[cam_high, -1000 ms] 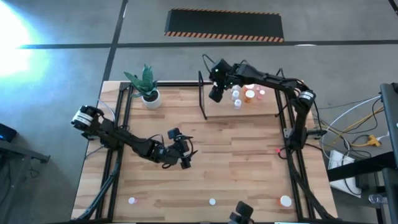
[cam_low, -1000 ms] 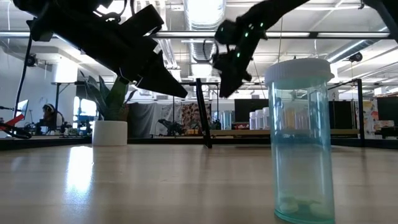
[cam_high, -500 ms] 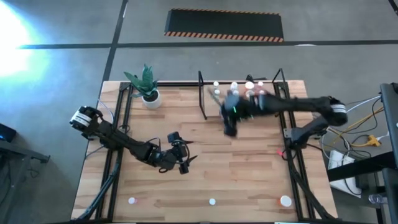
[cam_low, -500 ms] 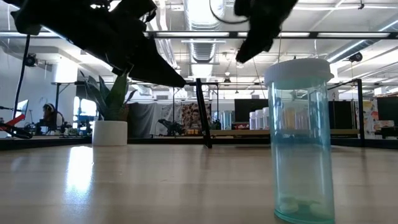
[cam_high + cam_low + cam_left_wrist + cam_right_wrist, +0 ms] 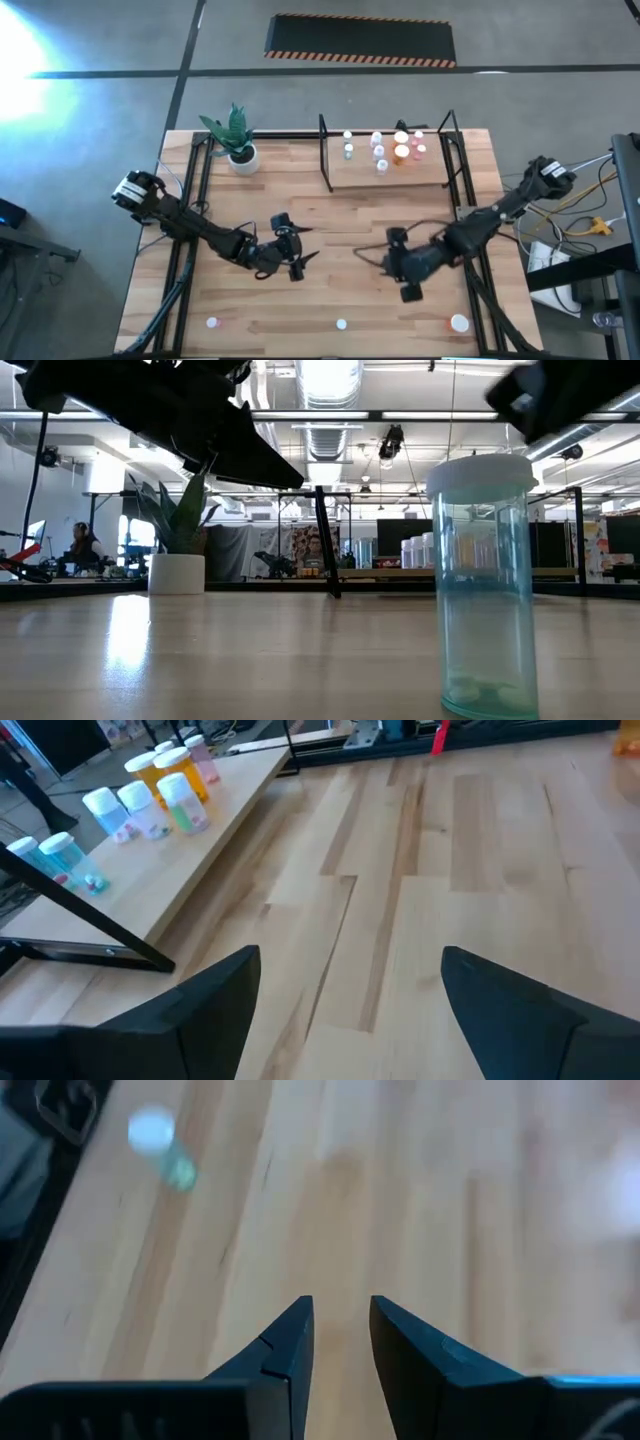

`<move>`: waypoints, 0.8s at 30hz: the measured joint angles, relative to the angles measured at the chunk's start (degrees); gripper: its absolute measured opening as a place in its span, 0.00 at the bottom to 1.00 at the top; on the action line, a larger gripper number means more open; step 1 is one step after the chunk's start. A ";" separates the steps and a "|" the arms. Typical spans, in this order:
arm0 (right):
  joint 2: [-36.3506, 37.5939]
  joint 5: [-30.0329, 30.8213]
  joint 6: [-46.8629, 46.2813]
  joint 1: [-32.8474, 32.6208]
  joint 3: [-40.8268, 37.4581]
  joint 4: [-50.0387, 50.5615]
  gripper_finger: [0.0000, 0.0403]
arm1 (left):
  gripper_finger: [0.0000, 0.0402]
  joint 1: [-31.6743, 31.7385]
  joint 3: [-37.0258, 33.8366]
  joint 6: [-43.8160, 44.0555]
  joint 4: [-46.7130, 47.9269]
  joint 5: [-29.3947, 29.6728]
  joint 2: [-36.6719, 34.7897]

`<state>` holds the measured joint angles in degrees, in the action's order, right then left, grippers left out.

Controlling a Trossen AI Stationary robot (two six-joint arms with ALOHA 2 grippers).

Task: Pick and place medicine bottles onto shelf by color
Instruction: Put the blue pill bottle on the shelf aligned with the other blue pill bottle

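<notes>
- right gripper (image 5: 408, 283) empty, fingers at a narrow gap, well above table (image 5: 330, 240)
- too narrow for green bottle (image 5: 165, 1150): risks tipping it
- left gripper (image 5: 297, 262) wide, idle mid-table

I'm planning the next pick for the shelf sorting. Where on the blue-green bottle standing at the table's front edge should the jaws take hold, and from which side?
Grip the blue-green bottle across its straight clear body, just under the white cap, coming down from above. It stands upright and alone on the table, and its round walls look even on every side, so they probably suit opposing jaws.
</notes>
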<state>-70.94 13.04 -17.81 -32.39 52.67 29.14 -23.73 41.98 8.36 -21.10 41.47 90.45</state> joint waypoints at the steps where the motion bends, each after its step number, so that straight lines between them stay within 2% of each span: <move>1: -0.77 0.01 -2.25 -1.28 -0.71 -0.04 0.22 | 0.73 0.00 0.00 0.00 -0.01 -0.01 0.03; 3: -2.46 -0.10 -5.28 -3.58 -2.17 -1.85 0.23 | 0.73 0.03 0.00 -0.12 -0.21 0.00 0.16; 9: -10.14 -1.62 -5.62 -8.11 -5.48 -13.50 0.27 | 0.73 0.13 -0.02 -0.26 -0.97 0.00 0.24; 14: -17.77 -4.50 -4.30 -8.38 -5.40 -24.35 0.37 | 0.73 0.13 -0.13 -0.16 -0.95 -0.02 0.24; 19: -23.60 -3.92 5.32 -7.94 -2.14 -33.53 0.51 | 0.73 0.24 -0.13 -0.20 -0.93 -0.02 0.24; 24: -27.47 0.20 14.87 -7.62 2.33 -38.49 0.57 | 0.73 0.53 -0.13 -0.15 -0.95 -0.02 0.25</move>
<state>-98.41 13.24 -2.94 -40.02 55.01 -9.35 -23.20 41.85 8.21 -22.04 41.45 90.70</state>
